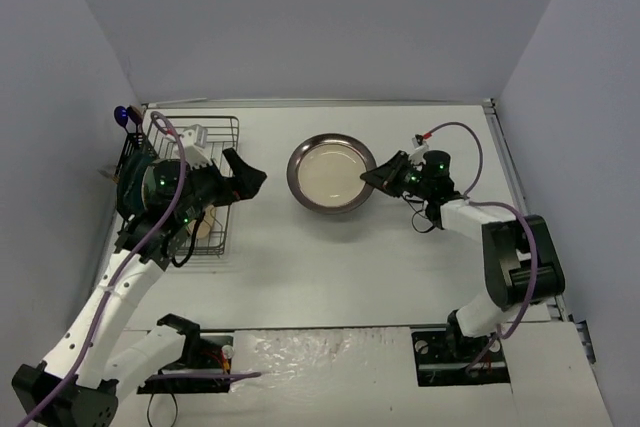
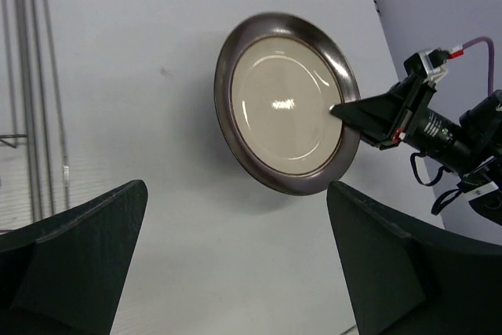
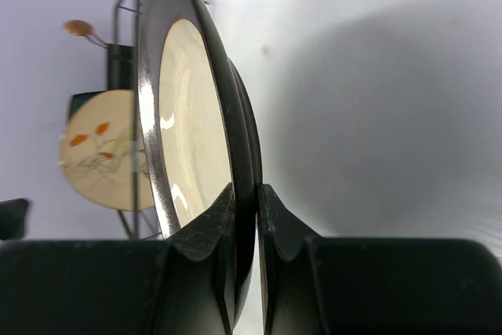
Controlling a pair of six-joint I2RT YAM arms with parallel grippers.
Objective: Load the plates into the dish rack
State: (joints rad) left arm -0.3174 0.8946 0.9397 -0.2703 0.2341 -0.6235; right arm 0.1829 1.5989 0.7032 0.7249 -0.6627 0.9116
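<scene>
The brown-rimmed round plate [image 1: 332, 173] with a cream centre is at the middle of the white table. My right gripper [image 1: 382, 175] is shut on its right rim; in the right wrist view the fingers [image 3: 212, 225] pinch the dark rim [image 3: 245, 154] between them. A shadow shows under the plate [image 2: 282, 100] in the left wrist view. The black wire dish rack [image 1: 215, 119] stands at the left. A cream floral plate [image 3: 98, 151] stands upright in it. My left gripper [image 1: 240, 182] is open and empty over the rack's right side, pointing at the plate [image 2: 235, 272].
A blue object [image 1: 122, 115] sits at the rack's far left corner, and a wooden spoon [image 3: 78, 29] sticks up by it. Grey walls close in the table on the left, back and right. The right arm's cable [image 1: 455, 129] loops above the gripper.
</scene>
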